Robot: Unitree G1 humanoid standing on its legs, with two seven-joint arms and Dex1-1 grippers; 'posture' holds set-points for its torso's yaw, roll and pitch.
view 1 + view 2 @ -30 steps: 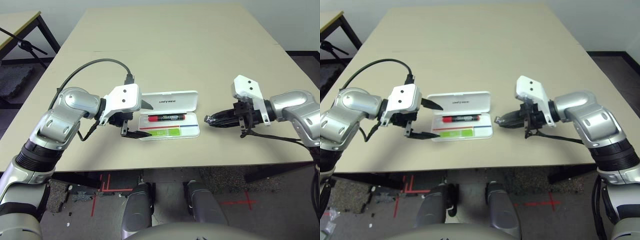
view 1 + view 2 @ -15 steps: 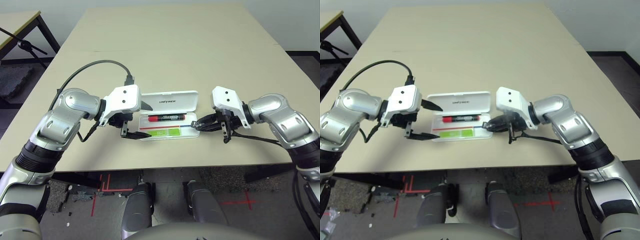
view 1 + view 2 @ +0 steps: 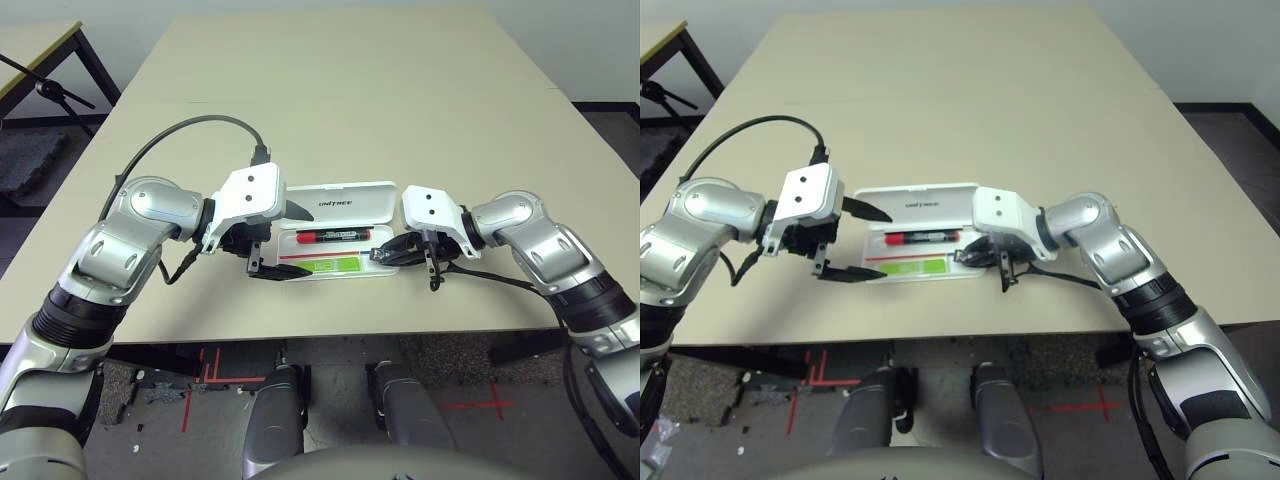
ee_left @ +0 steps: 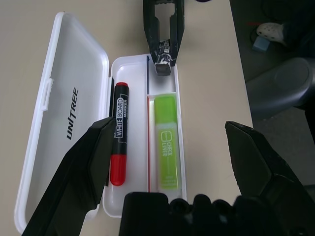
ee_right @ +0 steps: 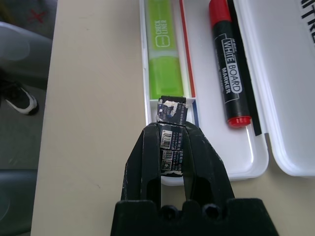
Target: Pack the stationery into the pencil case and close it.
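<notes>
The white pencil case [image 3: 385,268] lies open on the table, its lettered lid [image 3: 340,200] folded back. Inside, a red marker [image 3: 333,236] lies along the far side and a light-green bar [image 3: 328,266] along the near side. My right gripper [image 3: 378,256] is shut on the tiny dark-grey and silver piece [image 5: 172,110] and holds it at the tray's right end, just past the green bar [image 5: 165,44]. At the case's left end my left gripper [image 3: 300,242] is open, one finger [image 4: 93,167] on each side of the tray.
The tan table [image 3: 400,110] stretches far beyond the case with bare room all round. Its front edge runs close below both grippers. A black cable [image 3: 190,135] loops over my left forearm. A second table [image 3: 30,50] stands at the far left.
My right arm has swung left from the bare table beside the case to the tray's right end, carrying the small piece. The left gripper has stayed in place, open.
</notes>
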